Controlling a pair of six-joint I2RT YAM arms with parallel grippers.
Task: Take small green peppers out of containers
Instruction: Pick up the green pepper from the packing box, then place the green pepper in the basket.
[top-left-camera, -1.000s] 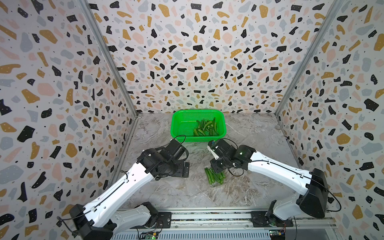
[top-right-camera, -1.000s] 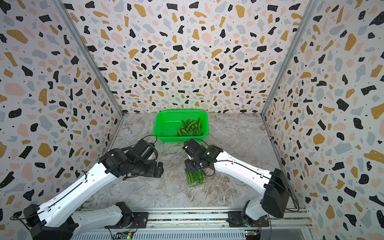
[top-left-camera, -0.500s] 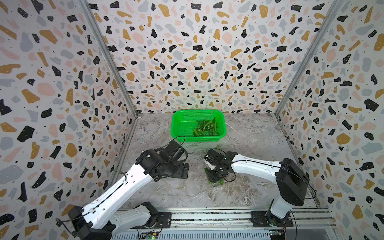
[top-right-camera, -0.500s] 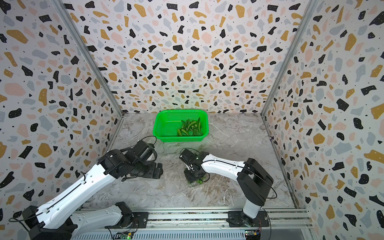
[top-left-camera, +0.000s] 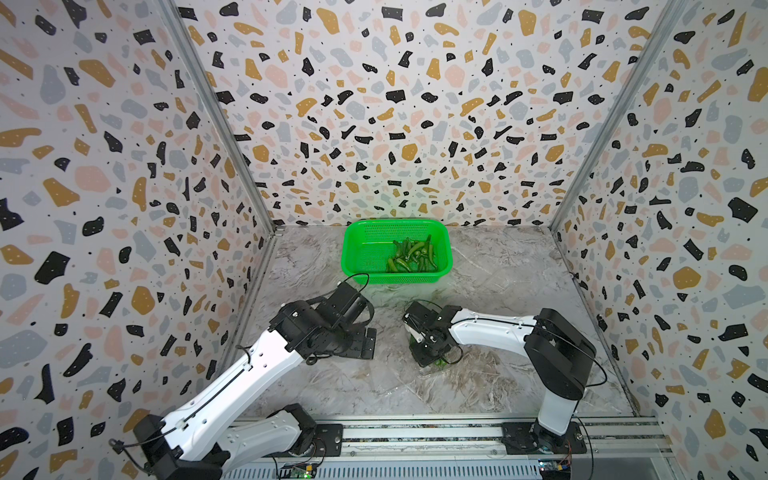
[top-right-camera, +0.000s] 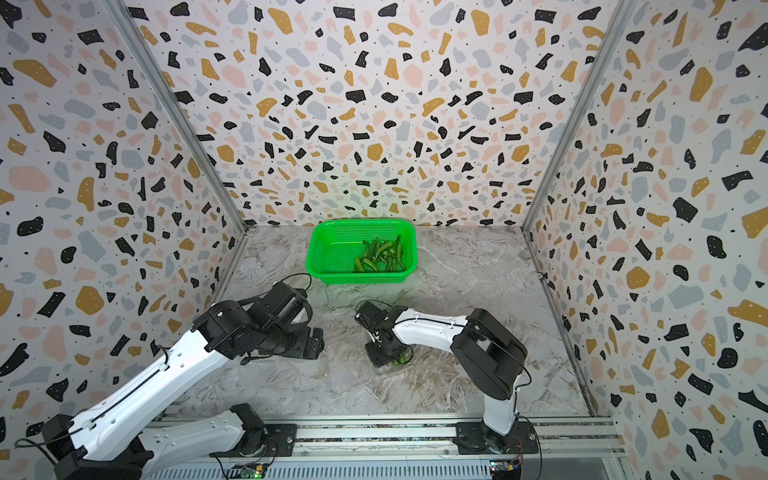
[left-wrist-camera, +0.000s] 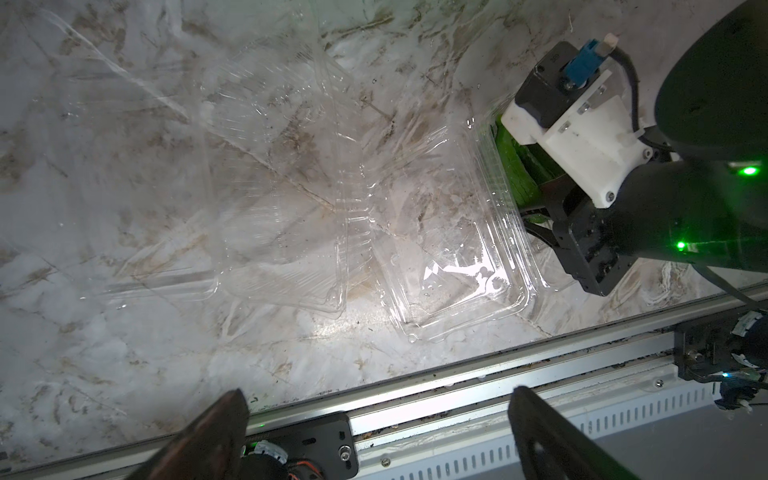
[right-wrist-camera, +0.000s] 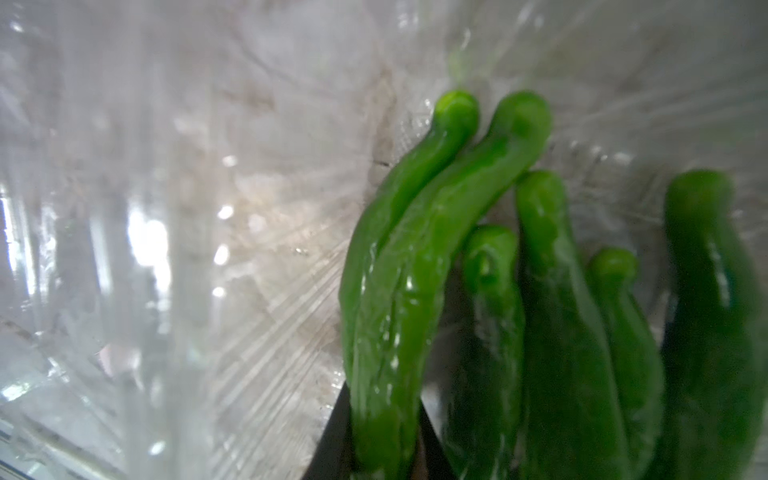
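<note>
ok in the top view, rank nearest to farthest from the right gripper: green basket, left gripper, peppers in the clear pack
1. peppers in the clear pack: directly under the right gripper.
2. left gripper: beside it, on its left.
3. green basket: farthest, well behind both grippers.

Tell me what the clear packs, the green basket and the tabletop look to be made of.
Clear packs: thin transparent plastic, glossy; glare, creases and the table showing through them.
Green basket: moulded plastic, slightly shiny; uniform bright colour and a fine grid of holes.
Tabletop: smooth, marble-patterned surface with grey-brown veining; real stone or a printed sheet cannot be told.
</note>
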